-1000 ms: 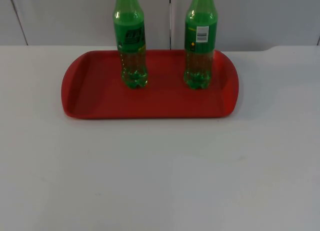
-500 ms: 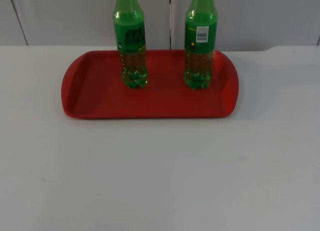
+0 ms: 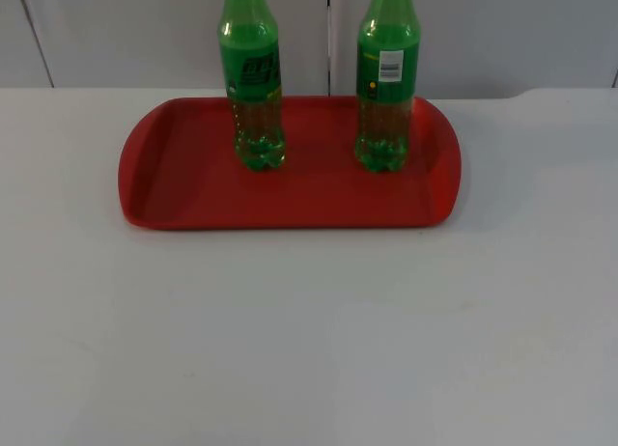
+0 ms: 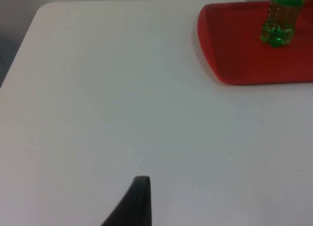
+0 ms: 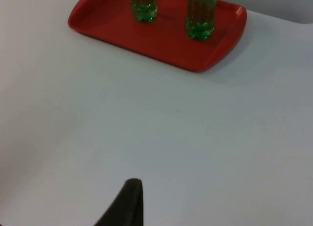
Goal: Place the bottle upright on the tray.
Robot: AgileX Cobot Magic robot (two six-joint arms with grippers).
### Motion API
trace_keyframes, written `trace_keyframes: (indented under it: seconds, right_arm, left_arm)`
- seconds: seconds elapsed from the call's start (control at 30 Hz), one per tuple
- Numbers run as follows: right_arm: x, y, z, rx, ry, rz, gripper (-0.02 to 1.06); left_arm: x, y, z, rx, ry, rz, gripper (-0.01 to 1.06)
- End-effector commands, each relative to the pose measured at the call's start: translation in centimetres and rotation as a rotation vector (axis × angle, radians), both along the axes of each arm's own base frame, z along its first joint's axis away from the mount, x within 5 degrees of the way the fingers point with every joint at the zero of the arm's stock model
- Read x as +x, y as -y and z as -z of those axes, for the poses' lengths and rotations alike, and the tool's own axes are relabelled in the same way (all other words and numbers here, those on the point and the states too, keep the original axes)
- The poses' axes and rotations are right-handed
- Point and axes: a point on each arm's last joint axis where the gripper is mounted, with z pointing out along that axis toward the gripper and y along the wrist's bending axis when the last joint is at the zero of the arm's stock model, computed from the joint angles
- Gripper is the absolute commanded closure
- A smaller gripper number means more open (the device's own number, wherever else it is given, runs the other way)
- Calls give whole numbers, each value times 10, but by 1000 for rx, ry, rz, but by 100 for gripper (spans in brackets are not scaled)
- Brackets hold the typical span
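Left bottle (image 3: 252, 74): upright on red tray (image 3: 183, 190), unchanged.
Right bottle (image 3: 386, 79): upright on tray, unchanged.
Desk (image 3: 309, 330): unchanged.
Left gripper (image 4: 134, 201), right gripper (image 5: 124, 204): waiting above desk; jaws' state cannot be told.

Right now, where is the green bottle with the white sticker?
In the top view, the bottle with the white sticker stands upright on the right part of the red tray, beside the other green bottle.

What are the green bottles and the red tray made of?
The two bottles, left one and right one, look like clear green plastic: you can see through their bumpy bottoms. The tray looks like smooth, dull red plastic with a moulded raised rim, though I can't be certain.
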Motion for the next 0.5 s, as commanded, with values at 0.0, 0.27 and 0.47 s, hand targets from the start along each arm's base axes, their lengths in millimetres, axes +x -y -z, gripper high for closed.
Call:
trace_keyframes:
  seconds: [0.0,0.27,0.47]
  right_arm:
    - [0,0,0,7,4,8,-1]
    - [0,-1,0,7,5,133,-1]
    - [-1,-2,0,7,5,263,-1]
  left_arm:
    - [0,0,1,-4,6,-1,0]
    - [0,0,1,-4,6,-1,0]
    - [0,0,1,-4,6,-1,0]
